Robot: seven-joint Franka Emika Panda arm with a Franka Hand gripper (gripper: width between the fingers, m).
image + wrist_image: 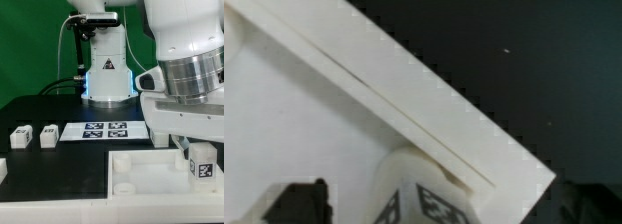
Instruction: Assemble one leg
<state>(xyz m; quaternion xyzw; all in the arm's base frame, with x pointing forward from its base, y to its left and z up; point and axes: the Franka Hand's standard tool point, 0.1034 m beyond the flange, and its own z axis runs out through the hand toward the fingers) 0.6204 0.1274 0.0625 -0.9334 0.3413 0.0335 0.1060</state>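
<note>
A leg (203,165), a small white post with a black-and-white tag, stands upright in the corner of the large white tray (130,192) at the exterior view's right. My gripper (203,150) hangs straight over it, jaws open to either side. In the wrist view the leg (423,195) sits between my dark fingers (295,205) with a gap beside it, next to the tray's raised rim (420,100). Two more legs (20,137) (47,135) lie on the black table at the exterior view's left.
The marker board (105,130) lies flat behind the tray, in front of the robot's base (105,75). Another white piece (2,168) shows at the exterior view's left edge. Cables run along the back left of the table.
</note>
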